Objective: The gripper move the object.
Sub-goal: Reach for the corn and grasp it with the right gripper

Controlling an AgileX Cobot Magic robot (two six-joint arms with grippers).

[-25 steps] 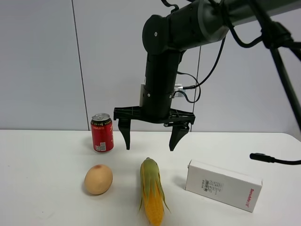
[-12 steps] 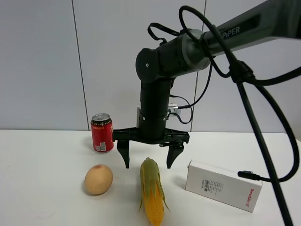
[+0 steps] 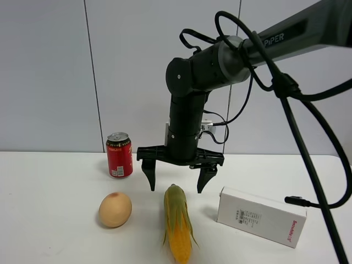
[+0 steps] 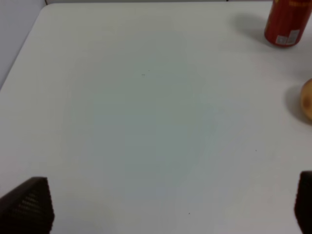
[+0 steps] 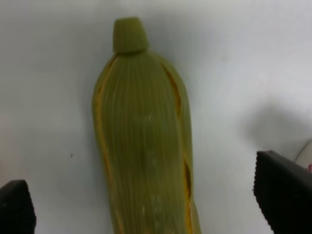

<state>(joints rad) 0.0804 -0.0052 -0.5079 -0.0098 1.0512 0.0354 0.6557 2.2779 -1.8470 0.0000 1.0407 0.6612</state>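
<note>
A red soda can (image 3: 119, 155) stands upright at the back of the white counter (image 3: 55, 181). Up front, left to right: round tan fruit (image 3: 115, 209), ear of corn (image 3: 178, 223), white box (image 3: 260, 216) lying flat.

We count one ear of corn (image 3: 177, 223), one red can (image 3: 119, 155), one round tan fruit (image 3: 115, 209) and one white box (image 3: 260, 216) on one white surface (image 3: 55, 181). The high view shows one black arm (image 3: 190, 82) with two fingers (image 3: 148, 177); each wrist view also shows two.
</note>
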